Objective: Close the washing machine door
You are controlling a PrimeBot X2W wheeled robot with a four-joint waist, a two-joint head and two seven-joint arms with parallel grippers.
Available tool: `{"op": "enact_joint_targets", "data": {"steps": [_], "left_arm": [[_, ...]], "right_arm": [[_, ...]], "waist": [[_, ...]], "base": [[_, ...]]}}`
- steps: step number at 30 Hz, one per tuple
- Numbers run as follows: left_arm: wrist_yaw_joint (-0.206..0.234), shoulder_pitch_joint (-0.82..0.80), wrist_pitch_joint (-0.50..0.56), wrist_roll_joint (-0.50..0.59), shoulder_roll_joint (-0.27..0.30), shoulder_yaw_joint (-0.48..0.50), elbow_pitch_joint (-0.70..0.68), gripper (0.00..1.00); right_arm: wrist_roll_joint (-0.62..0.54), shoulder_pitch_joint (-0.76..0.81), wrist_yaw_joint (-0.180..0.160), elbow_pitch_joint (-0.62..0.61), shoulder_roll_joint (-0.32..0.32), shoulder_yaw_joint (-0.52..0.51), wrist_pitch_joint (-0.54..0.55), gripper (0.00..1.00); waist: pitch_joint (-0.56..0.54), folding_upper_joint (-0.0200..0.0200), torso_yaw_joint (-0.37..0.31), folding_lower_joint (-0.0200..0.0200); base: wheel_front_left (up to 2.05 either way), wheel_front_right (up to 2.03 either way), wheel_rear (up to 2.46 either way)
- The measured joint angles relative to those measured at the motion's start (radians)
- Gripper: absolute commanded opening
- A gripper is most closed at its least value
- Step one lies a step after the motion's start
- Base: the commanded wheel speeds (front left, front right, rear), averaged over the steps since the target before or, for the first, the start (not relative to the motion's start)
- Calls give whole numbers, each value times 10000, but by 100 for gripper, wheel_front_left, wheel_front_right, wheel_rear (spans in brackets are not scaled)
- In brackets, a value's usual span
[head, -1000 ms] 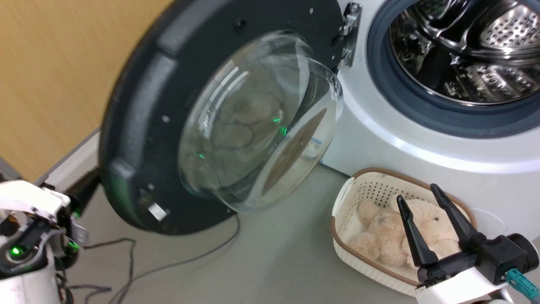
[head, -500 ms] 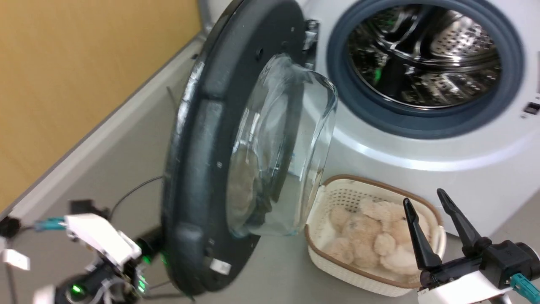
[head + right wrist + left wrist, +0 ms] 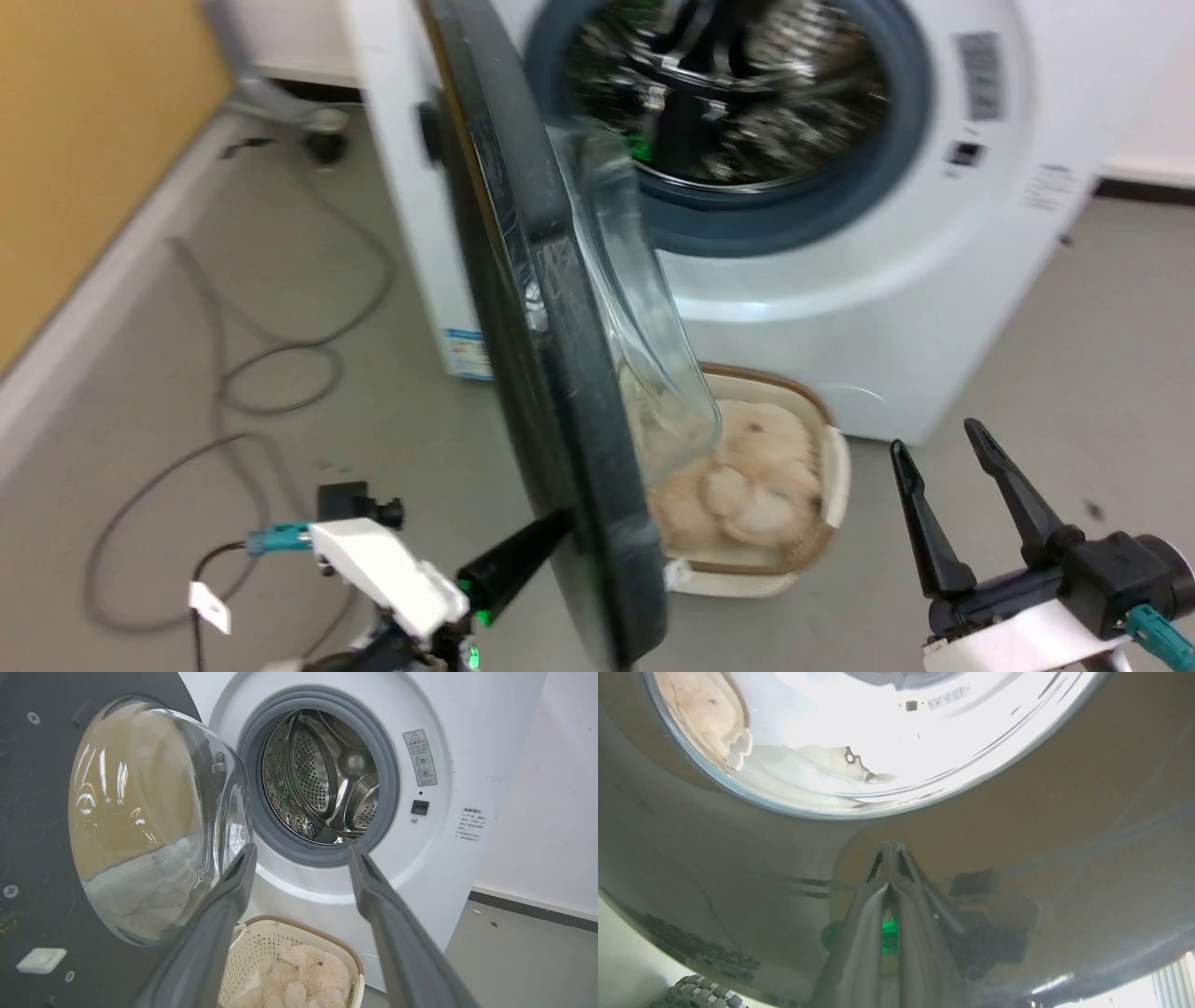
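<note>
Left gripper (image 3: 553, 525): sits low and left of centre in the head frame, fingers pressed together, nothing between them. Touches the outer face of the washing machine door (image 3: 551, 373) near its lower edge. In the left wrist frame (image 3: 889, 884), rises from bottom centre, clenched, and meets its own reflection on the glossy door face.

Right gripper (image 3: 935, 439): sits at lower right of the head frame, fingers spread, grasps nothing. Hangs well apart from the door.

Washing machine door: stands part open, seen nearly edge-on in the head frame. Runs from top centre down to bottom centre, with the glass bowl (image 3: 644, 373) bulging to the right. Takes the left side of the right wrist frame, inner face and bowl toward the camera.

Steel drum (image 3: 322, 779): open, ringed by the grey rubber ring (image 3: 387, 793). Appears blurred in the head frame.

Basket (image 3: 831, 467): rests on the floor (image 3: 1074, 327) in front of the washing machine (image 3: 887, 308), just right of the door's lower edge. Holds a plush toy (image 3: 747, 467).

Cable (image 3: 280, 355): loops across the floor at left.
</note>
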Motion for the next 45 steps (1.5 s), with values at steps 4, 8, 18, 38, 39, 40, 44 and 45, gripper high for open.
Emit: {"op": "enact_joint_targets", "data": {"steps": [4,8,18,38,39,40,44,45], "left_arm": [[-169,-153,-995,-84,-6,-788,483,0],[-397,-720,-2115,-125,-8,-1367,1170,0],[-823,-2721,-4723,-316,-25,-2462,3007,0],[-1783,-6188,-7310,-989,-38,-3931,6295,0],[-1858,-6155,-7344,-849,-31,-4056,6316,0],[-1908,-6076,-7386,-665,17,-4199,6307,0],[-2065,-5426,-7526,303,543,-4993,5979,0],[-2080,-5245,-7697,803,811,-5287,5831,0]], "right_arm": [[2,-63,0,-6,-23,4,2,100],[4,-81,0,-6,-12,-54,0,100],[8,-235,0,115,276,-150,0,100],[92,-329,0,182,518,36,2,100],[90,-324,0,155,510,-2,2,100],[90,-316,0,136,491,-33,2,100],[86,-258,0,61,347,-186,2,100],[86,-231,0,50,311,-217,0,100]], "waist": [[175,0,-867,1],[372,0,-1769,1],[950,0,-3770,1],[1380,0,-4566,1],[1335,0,-4462,2],[1279,0,-4347,1],[1033,0,-3801,2],[958,0,-3647,1]], "base": [[0,0,0],[0,0,0],[0,0,0],[0,0,0],[0,0,0],[0,0,0],[0,0,0],[0,0,0]]}}
